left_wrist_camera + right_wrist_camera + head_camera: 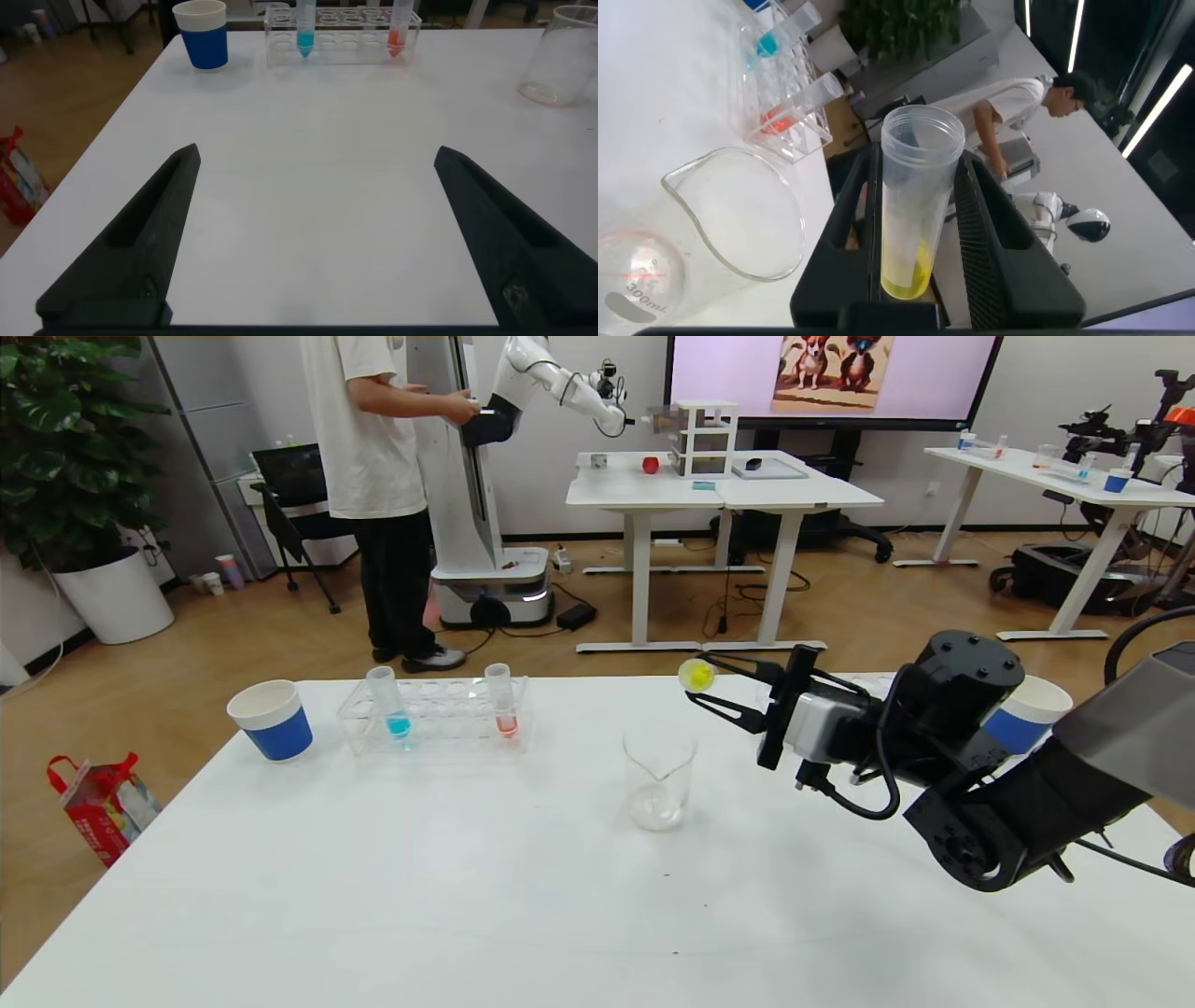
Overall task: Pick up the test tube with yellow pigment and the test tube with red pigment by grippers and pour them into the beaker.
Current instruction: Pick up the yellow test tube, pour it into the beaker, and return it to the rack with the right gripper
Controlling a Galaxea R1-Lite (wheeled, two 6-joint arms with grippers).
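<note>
My right gripper [707, 691] is shut on the test tube with yellow pigment [696, 674], held above the table just right of the beaker [660, 777]. In the right wrist view the yellow tube [913, 205] sits between the fingers, liquid at its tip, with the beaker [719, 233] close beside it. The test tube with red pigment [503, 702] stands in the clear rack [434, 717], next to a blue tube [392, 705]. My left gripper [318, 163] is open and empty over bare table; the red tube [398, 28] and rack show far off there.
A blue-and-white paper cup [271, 720] stands left of the rack, another [1022, 714] at the right behind my right arm. A person [373, 476] and another robot stand beyond the table. A red bag [98, 803] lies on the floor at left.
</note>
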